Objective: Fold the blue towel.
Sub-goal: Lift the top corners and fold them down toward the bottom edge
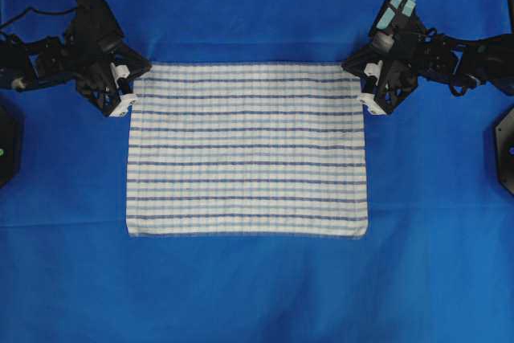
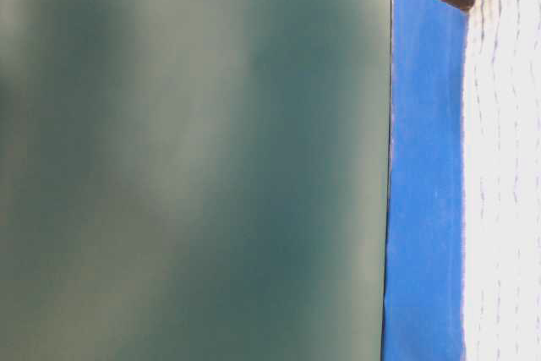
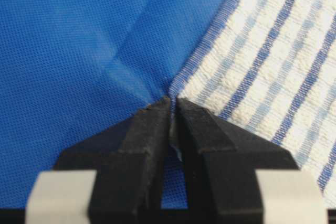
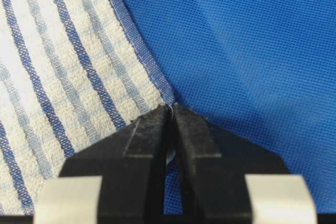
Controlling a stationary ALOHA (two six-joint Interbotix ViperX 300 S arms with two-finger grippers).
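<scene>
Currently the blue towel (image 1: 247, 150), a rectangular white woven cloth crossed by thin dark-blue and pale-blue stripes in a faint check, lies spread flat and unfolded at the middle of the desk, long sides running left to right in the overhead view. All four edges lie straight; no corner is lifted clear that I can see. It rests on a plain solid blue sheet (image 1: 257, 287) that covers the desk on every side of it.

Left end effector (image 1: 122, 90), black with pale finger mounts, sits at the towel's far left corner. Left wrist view: its two black fingertips (image 3: 157, 114) are pressed together with almost no gap, their tips meeting right at the towel's corner hem. A small pinch of fabric shows between them, and the blue sheet puckers into a crease just there. Whether the pinch takes the towel alone or the sheet as well, I cannot tell.

Right end effector (image 1: 371, 87) sits at the far right corner, mirroring the left. Right wrist view: fingertips (image 4: 186, 119) likewise drawn tight together, tips at the corner hem, a sliver of pale material visible between them.

Both arms reach in from the outer sides of the desk, angled inward toward the towel's far edge.

Table-level view: mostly a blurred dark green surface, a strip of blue sheet and bright towel at the right.
</scene>
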